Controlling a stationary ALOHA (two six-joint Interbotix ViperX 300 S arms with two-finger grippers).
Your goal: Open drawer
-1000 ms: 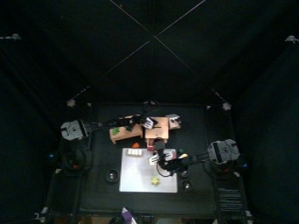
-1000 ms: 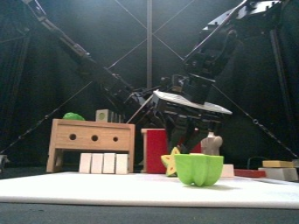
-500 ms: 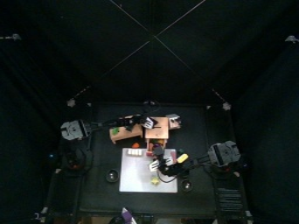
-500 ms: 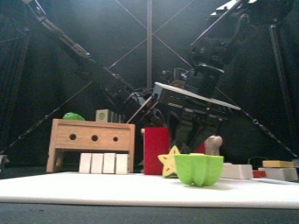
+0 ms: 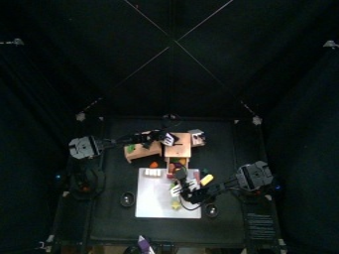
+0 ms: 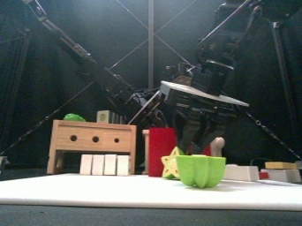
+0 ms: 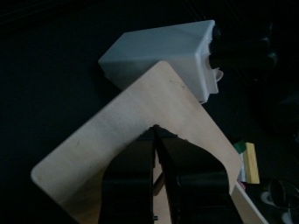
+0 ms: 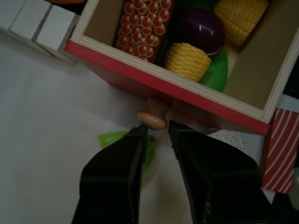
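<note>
The drawer (image 8: 176, 83), a red-fronted wooden tray, is pulled out at the table's middle beside the tan cabinet (image 6: 92, 141). It holds toy corn (image 8: 190, 61), a purple eggplant (image 8: 198, 31) and a red speckled piece (image 8: 146, 26). The right gripper (image 8: 156, 131) stands open astride the drawer's wooden knob (image 8: 156, 112). The left arm (image 5: 106, 147) rests by the cabinet, and its grip cannot be told.
</note>
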